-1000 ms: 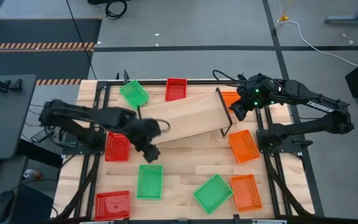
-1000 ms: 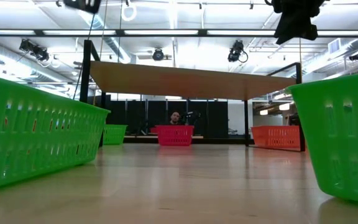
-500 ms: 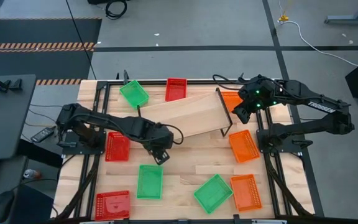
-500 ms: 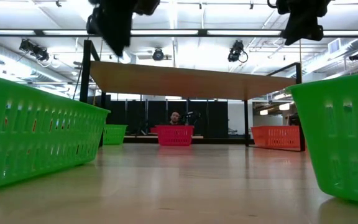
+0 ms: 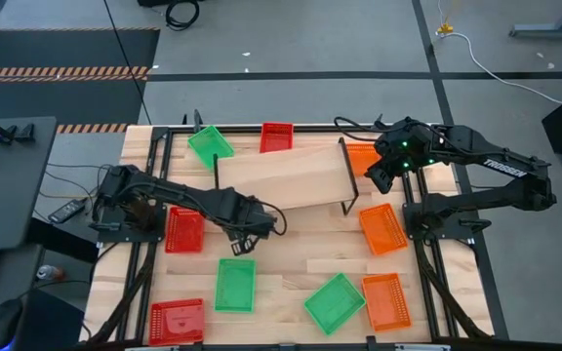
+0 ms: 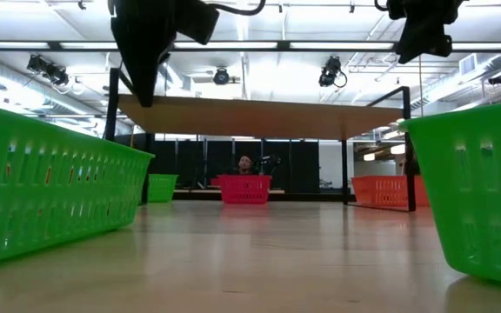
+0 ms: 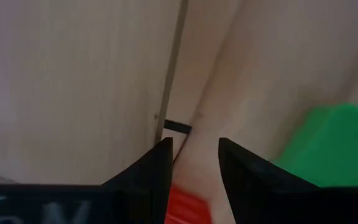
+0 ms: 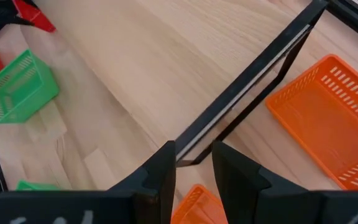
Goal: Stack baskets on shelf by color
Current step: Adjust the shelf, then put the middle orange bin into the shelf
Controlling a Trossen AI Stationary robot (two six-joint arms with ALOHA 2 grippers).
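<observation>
The shelf (image 5: 286,175), a light-wood plank on black legs, stands on the table almost square to its edges. My left gripper (image 5: 250,226) is open at the shelf's near long edge and shows in the low view (image 6: 144,87) in front of the plank (image 6: 259,111). My right gripper (image 5: 379,175) is open and hovers above the shelf's right end. Its fingers are above and to the right of the black leg frame (image 8: 253,81) without touching it. Several green, red and orange baskets lie flat on the table around the shelf. My left gripper comes from above, fingers pointing down, at the plank's near long edge (image 7: 166,93), left of its middle. One finger (image 7: 151,171) stands against that edge and the other is over the table. The finger itself hides the spot of touch.
Behind the shelf are a green basket (image 5: 210,146), a red one (image 5: 275,138) and an orange one (image 5: 364,156). Red (image 5: 184,229) and orange (image 5: 381,227) baskets flank it. Green (image 5: 235,285), green (image 5: 335,302), orange (image 5: 386,299) and red (image 5: 176,320) baskets line the near side. A person (image 6: 246,163) shows beyond the table.
My left gripper has moved toward the table's right, then toward the far edge, up against the shelf's near edge. The shelf has turned about on the table. Its left end has swung toward the far edge, so it now lies nearly level with the table's edges.
</observation>
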